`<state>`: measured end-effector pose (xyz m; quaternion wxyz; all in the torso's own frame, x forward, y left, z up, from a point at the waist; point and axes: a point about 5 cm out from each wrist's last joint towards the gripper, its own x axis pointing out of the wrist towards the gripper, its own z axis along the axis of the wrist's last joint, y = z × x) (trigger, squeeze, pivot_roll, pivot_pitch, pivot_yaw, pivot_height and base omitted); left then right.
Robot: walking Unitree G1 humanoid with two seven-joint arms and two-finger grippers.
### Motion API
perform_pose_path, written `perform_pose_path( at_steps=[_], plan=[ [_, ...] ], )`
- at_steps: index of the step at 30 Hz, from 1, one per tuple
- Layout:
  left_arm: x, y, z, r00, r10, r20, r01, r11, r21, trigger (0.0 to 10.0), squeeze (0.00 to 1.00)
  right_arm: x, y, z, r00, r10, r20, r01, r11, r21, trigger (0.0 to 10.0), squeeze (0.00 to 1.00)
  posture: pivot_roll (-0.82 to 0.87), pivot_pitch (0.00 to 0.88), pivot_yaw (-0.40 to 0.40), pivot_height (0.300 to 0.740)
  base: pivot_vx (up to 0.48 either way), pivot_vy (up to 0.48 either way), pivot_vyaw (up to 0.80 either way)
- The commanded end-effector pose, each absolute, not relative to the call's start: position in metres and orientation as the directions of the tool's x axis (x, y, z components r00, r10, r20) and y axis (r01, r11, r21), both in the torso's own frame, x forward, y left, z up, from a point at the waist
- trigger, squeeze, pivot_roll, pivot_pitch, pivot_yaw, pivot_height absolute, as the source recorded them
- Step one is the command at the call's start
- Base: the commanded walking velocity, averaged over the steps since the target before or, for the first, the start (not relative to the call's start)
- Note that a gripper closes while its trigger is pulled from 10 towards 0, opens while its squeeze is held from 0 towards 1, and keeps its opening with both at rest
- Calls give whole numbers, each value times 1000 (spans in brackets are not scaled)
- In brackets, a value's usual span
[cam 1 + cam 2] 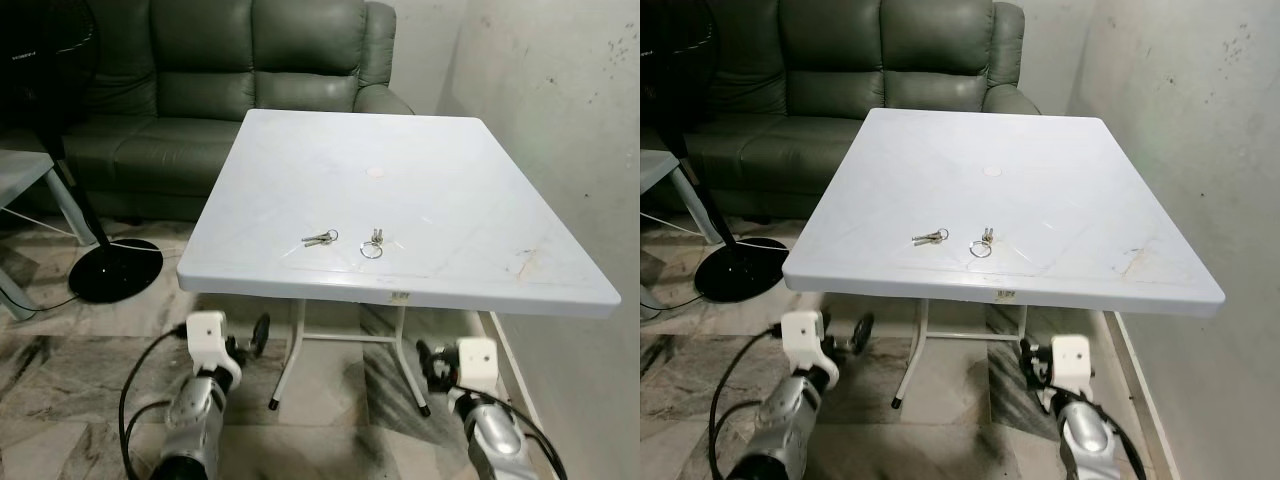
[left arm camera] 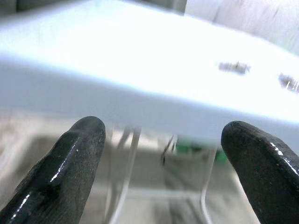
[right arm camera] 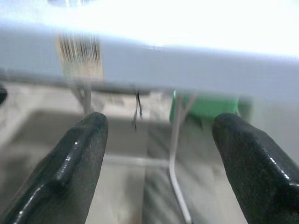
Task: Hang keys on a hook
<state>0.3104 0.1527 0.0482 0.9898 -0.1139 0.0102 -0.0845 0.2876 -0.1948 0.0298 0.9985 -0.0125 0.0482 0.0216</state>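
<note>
Two sets of keys lie near the front of a white plastic table (image 1: 450,180). One bunch of keys (image 1: 319,238) is to the left, and a second set on a ring (image 1: 373,244) is just right of it. Both arms are held low in front of the table, below its front edge. My left gripper (image 1: 247,342) is open, its fingers (image 2: 79,144) wide apart and pointing at the table edge, with both key sets (image 2: 233,67) visible beyond. My right gripper (image 1: 430,367) is also open, its fingers (image 3: 81,149) empty beneath the edge near a barcode sticker (image 3: 79,56).
A green sofa (image 1: 230,90) stands behind the table. A fan's black round base (image 1: 115,268) and another table's corner (image 1: 20,170) are at the left. A wall (image 1: 570,120) runs close along the table's right side. White table legs (image 1: 290,350) stand on the marble floor.
</note>
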Motion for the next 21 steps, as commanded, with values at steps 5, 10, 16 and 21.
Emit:
perform_pose_path(
  at_steps=[5, 10, 16, 21],
  plan=[
    [319, 149, 74, 974, -192, 124, 216, 951, -221, 10000, 0, 297, -201, 57, 998, 44, 35, -43, 999, -15, 10000, 0, -2, 0, -41, 740, 0, 0, 0],
    [309, 144, 79, 966, -196, 171, 232, 946, -226, 10000, 0, 289, -202, 67, 994, 61, 96, -59, 998, -17, 10000, 0, -2, 0, -41, 740, 0, 0, 0],
    [297, 141, 89, 955, -206, 212, 252, 942, -220, 10000, 0, 281, -194, 82, 985, 74, 156, -78, 997, 22, 10000, 0, 0, 0, -41, 740, 0, 0, 0],
    [283, 140, 103, 944, -216, 250, 272, 937, -219, 10000, 0, 270, -184, 101, 970, 87, 225, -100, 994, 49, 10000, 0, 2, 0, -42, 740, 0, 0, 0]
  ],
)
